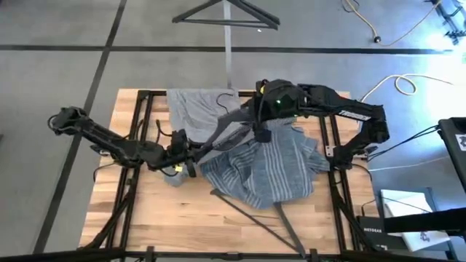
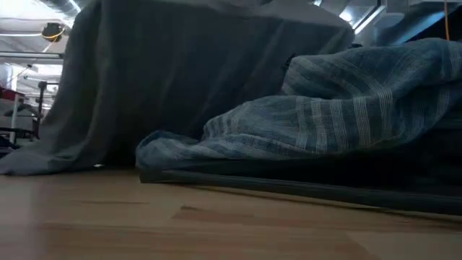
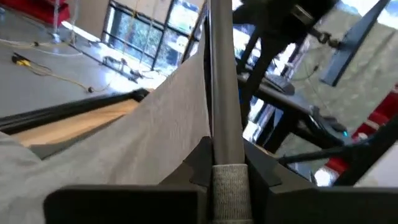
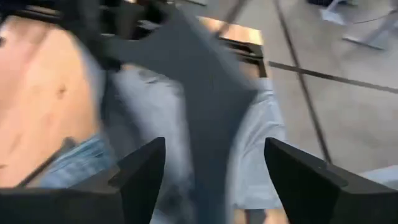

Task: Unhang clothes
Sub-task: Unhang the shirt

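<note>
A robotics lab or workshop, by the look of it. The wooden tabletop [image 1: 145, 218] stands on a grey concrete floor [image 1: 58, 80] crossed by dark seams. Loose cables [image 1: 397, 84] trail over that floor beyond the right claw [image 1: 262, 133], where equipment boxes [image 1: 419, 218] are stacked. The left wrist view shows large windows [image 3: 149, 37] and red equipment [image 3: 37, 9].

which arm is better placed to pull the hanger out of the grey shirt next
Left, probably: the left gripper is already shut on the hanger beside the grey shirt. The right gripper hangs open.
</note>
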Tool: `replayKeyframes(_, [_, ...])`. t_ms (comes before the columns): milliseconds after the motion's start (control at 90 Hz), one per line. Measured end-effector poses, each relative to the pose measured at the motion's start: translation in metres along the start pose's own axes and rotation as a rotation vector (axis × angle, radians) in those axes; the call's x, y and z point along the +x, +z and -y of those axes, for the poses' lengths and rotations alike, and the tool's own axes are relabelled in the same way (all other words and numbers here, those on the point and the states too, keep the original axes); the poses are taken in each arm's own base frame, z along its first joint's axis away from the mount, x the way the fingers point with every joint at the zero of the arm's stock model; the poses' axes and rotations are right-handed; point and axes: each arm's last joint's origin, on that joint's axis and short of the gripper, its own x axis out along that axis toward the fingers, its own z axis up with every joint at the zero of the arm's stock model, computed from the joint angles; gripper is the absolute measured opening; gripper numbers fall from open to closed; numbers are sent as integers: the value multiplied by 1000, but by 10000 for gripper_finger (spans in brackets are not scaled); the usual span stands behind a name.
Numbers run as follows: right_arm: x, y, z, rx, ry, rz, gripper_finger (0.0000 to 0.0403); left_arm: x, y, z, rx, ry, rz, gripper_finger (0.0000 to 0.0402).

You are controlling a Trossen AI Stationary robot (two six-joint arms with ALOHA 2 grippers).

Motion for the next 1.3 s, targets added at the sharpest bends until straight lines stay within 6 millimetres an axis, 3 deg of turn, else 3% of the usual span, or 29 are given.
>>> replayKeyframes(300, [5,5,-1,11,36,55,248,2,14,6,101,-17,-3,35])
replayKeyframes(500, [4,6,-1,52,74,76,177,7,15,-1,55,1,-9,60])
replayKeyframes(844, [4,5,-6,24,217,85,51,7,14,-3,147,-16,-38,53])
replayKeyframes(1056, [4,7,-7,26,371,144,37,6,17,-2,153,-29,-23,53])
replayKeyframes(1300, [-1,7,2,65,483,200,35,-12,47,-8,197,-70,60,52])
